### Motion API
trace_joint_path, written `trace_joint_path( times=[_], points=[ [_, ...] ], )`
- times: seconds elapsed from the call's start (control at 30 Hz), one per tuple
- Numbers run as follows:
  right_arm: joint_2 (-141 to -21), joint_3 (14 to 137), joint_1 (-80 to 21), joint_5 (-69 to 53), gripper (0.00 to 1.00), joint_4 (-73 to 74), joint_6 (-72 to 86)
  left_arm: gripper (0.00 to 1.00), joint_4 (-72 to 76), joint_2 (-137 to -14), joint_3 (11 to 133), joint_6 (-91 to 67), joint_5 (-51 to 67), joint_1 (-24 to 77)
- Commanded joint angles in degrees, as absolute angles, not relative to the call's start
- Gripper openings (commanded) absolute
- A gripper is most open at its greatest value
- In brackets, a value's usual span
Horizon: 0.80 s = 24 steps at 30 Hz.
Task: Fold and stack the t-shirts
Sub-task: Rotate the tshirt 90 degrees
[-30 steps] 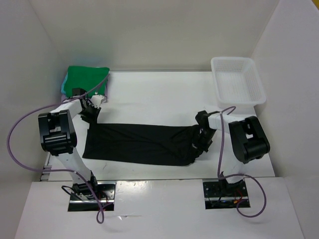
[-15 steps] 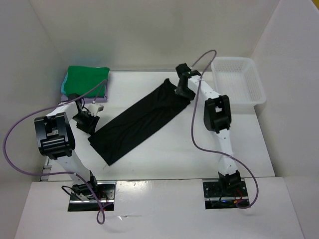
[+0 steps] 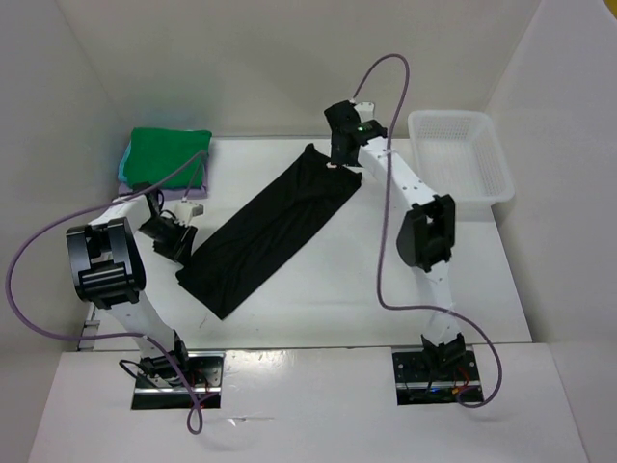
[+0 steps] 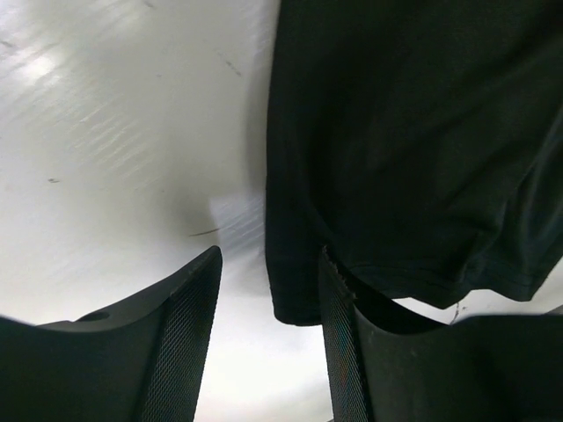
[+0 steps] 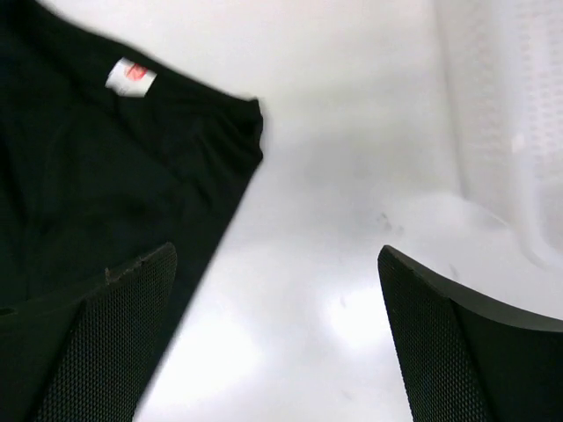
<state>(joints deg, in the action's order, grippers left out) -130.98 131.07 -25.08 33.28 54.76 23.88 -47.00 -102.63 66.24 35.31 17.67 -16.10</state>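
Both gape, gripping nothing: left claw (image 4: 269, 264) over a corner of the black shirt (image 3: 265, 227), right claw (image 5: 277, 253) beside its collar (white bin (image 3: 470, 196) sits apart on the surface (image 3: 318, 289)).

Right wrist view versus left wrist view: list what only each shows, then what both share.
Only the right wrist view shows the neck label of the black t-shirt, the white bin and the open right end effector. Only the left wrist view shows the hem corner lying between the parted fingers of the left end effector. Both show that t-shirt lying on the white table.
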Motion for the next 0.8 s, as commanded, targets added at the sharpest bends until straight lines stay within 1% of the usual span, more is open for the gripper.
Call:
trace_joint_path(
  times=[0.0,0.03,0.07,0.1,0.13,0.17,0.23,0.27,0.33,0.37,0.43,0.5,0.57,0.6,0.63,0.77],
  points=[
    [-111.66,116.5,-31.71,39.37,1.0,48.09,20.65,0.56,-46.94,-101.51,63.83,35.07,20.83,-16.26],
    [-108.32,112.1,-34.95,38.33,1.0,47.12,20.65,0.56,-46.32,-101.51,63.2,35.59,20.05,-15.74],
    [-105.06,103.71,-36.81,36.93,1.0,46.24,23.7,0.56,-45.8,-101.51,62.41,35.6,19.52,-15.73],
    [-99.63,99.97,-38.74,34.74,1.0,44.32,24.95,0.56,-45.79,-101.51,61.71,36.12,19.51,-15.73],
    [-97.67,96.71,-43.63,32.19,1.0,43.77,26.7,0.56,-45.09,-101.51,60.31,36.82,18.82,-15.21],
    [-95.91,92.24,-46.03,31.21,1.0,43.77,31.94,0.56,-45.09,-100.9,59.68,36.83,18.2,-15.21],
    [-96.58,90.36,-52.08,26.4,1.0,43.77,36.98,0.5,-44.56,-100.28,58.63,38.31,17.58,-15.21],
    [-97.46,90.35,-54.03,25.67,1.0,44.29,41.53,0.49,-44.56,-98.98,57.49,38.84,17.58,-15.21],
    [-100.8,91.4,-57.99,25.05,1.0,44.3,44.55,0.48,-44.56,-97.74,55.99,40.16,17.58,-15.21],
    [-101.94,91.41,-61.4,25.05,0.98,44.3,46.21,0.47,-44.56,-96.17,54.42,41.38,17.06,-15.21],
    [-104.76,92.2,-63.45,23.4,0.92,43.69,47.98,0.47,-44.56,-93.62,53.01,42.01,17.05,-15.21],
    [-105.29,91.07,-63.98,16.2,0.86,41.24,52.63,0.47,-44.56,-91.85,52.47,42.8,16.52,-15.21],
    [-105.29,85.28,-63.98,9.27,0.8,35.09,58.32,0.47,-45.08,-90.01,50.9,44.72,17.48,-15.81],
    [-106.51,82.3,-63.98,8.01,0.77,33.42,60.1,0.47,-45.09,-90.0,50.89,45.26,18.01,-15.82],
    [-107.13,81.57,-64.85,7.13,0.73,31.66,61.6,0.47,-45.09,-89.39,50.28,45.26,18.02,-15.82],
    [-111.79,83.4,-68.9,8.61,0.7,30.15,68.19,0.52,-41.41,-88.07,47.73,43.95,17.4,-17.31]
  ],
)
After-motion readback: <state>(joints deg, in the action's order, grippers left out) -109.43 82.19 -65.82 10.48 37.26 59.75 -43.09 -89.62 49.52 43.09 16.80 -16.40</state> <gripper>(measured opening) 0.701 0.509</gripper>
